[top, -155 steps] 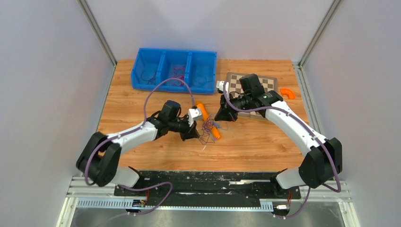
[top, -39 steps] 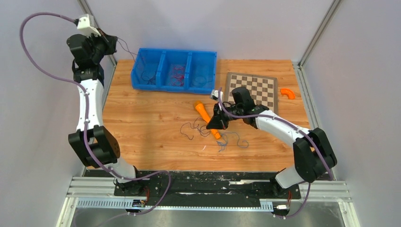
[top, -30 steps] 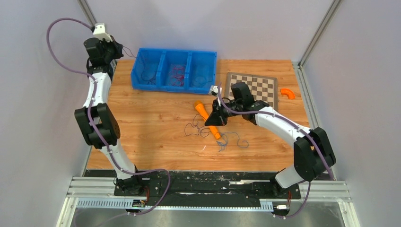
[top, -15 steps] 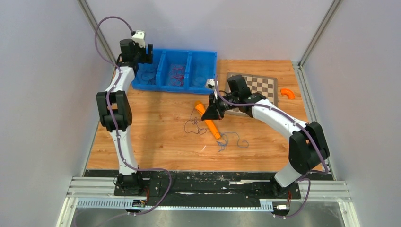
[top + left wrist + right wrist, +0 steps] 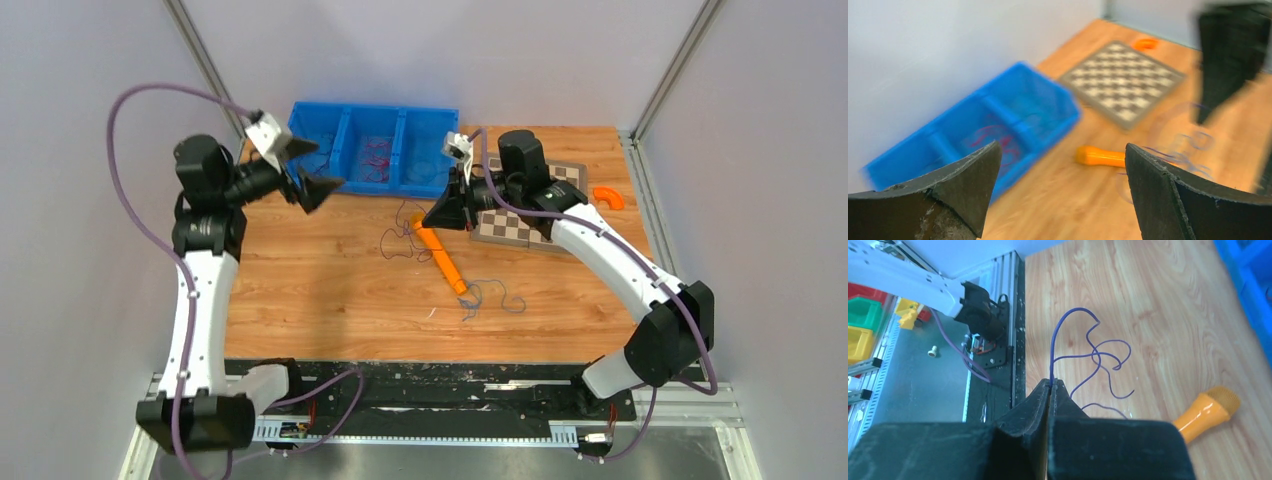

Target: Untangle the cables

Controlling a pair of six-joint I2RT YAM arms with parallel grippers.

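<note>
while the right claw [image 5: 1050, 382] is pressed together on one end of a dark purple wire [image 5: 1091, 352], pinching it between its fingertips, the rest of that wire hangs away in loose loops over the middle of the tabletop [image 5: 300, 270]. from above, the loops sit just left of an orange toy microphone [image 5: 441, 259], which lies slanted near the centre with its round head toward the far edge. whether the lowest loops touch the wood is hard to tell. a blue wire [image 5: 487, 296] lies in a small bunch on the tabletop at the microphone's near end, toward the near edge and apart from the purple one.

the left claw [image 5: 312, 168] is spread wide and holds nothing; it hangs in the air toward the far left corner, in front of the left end of a blue bin [image 5: 372, 108]. the bin stands along the far edge, and red wires [image 5: 375, 153] lie in its middle compartment. a checkerboard [image 5: 500, 228] lies flat toward the far right corner, partly under the right arm, with a small orange curved piece [image 5: 607, 197] just beside it by the right edge.
</note>
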